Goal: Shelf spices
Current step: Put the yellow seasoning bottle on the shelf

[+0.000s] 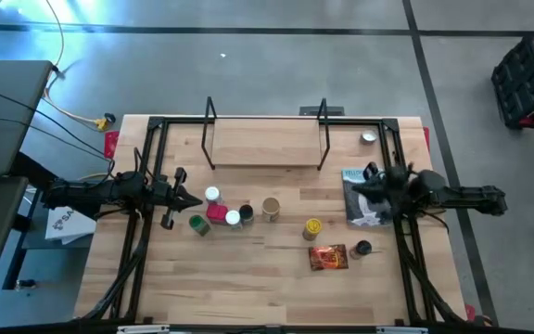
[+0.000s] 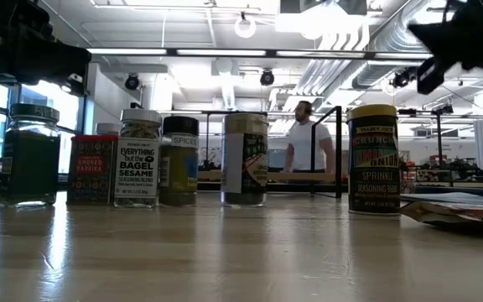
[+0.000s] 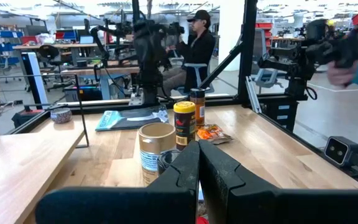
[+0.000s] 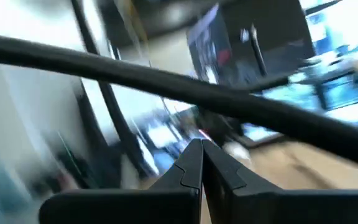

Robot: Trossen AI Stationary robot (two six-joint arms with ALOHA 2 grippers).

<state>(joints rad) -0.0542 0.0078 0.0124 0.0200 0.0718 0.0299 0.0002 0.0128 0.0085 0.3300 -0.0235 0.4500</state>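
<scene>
The spices stand in a cluster mid-table: a white-lidded jar, a red jar, a green-lidded jar, a tan jar and a yellow jar. A dark jar stands beside the flat orange-red packet. The shelf, a light plank with black wire uprights, rests at the table's far edge. My left gripper is shut just left of the white-lidded jar, fingers together. My right gripper is shut, raised over the grey-blue booklet.
A grey-blue booklet lies under the right arm. A small silver disc sits near the far right corner. Black frame rails run along both table sides. A person stands in the room beyond. Bare wood shows along the near edge.
</scene>
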